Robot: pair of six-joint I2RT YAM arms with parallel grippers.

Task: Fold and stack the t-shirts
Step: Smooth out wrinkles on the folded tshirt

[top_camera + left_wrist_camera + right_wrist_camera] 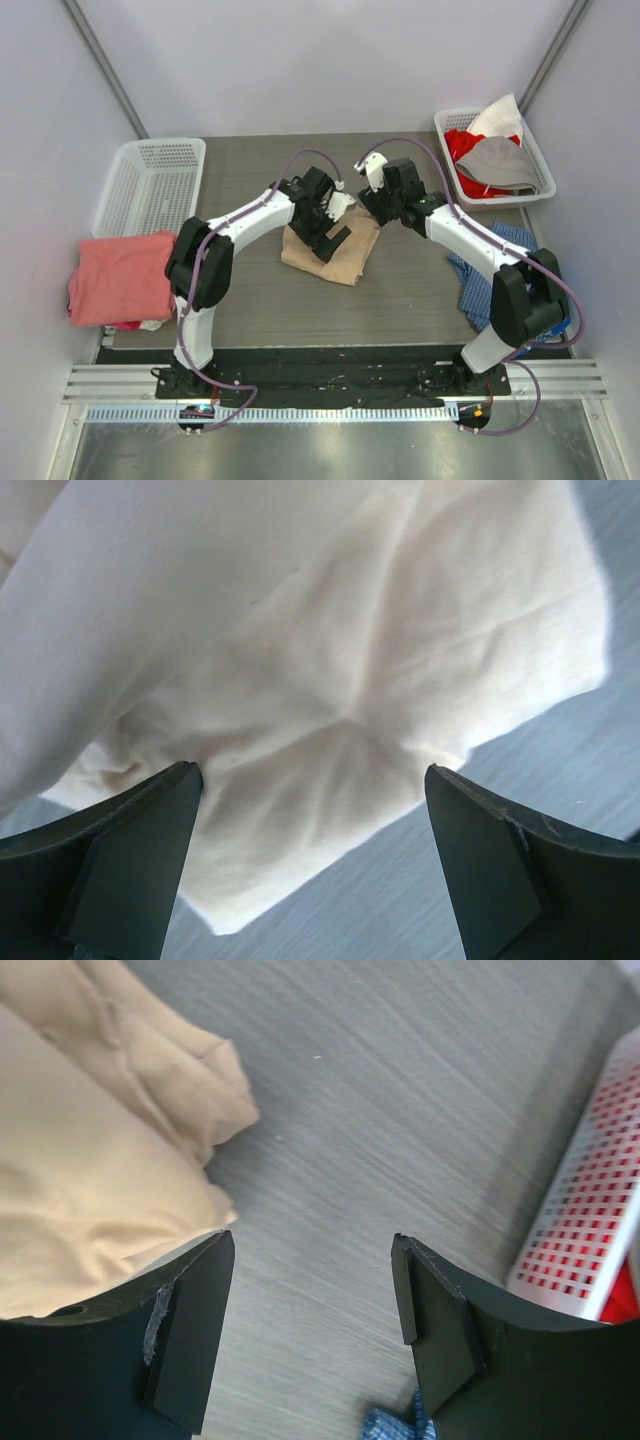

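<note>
Bright, even light (soft shadows); left wrist view washed out, perhaps defocused.

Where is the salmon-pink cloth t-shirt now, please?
In the top view, the salmon-pink cloth t-shirt lies at the left edge of the grey table, just nearer than the white plastic mesh basket.

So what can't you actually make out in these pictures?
- Top view: the left pincer covers the middle of the tan t-shirt, so its folds are hidden.
- Top view: the right arm crosses the blue checked cloth, hiding its shape.
- Top view: a pale item is mostly buried under the pink t-shirt.
- Left wrist view: the tan t-shirt looks washed out and runs off the frame edges.
</note>
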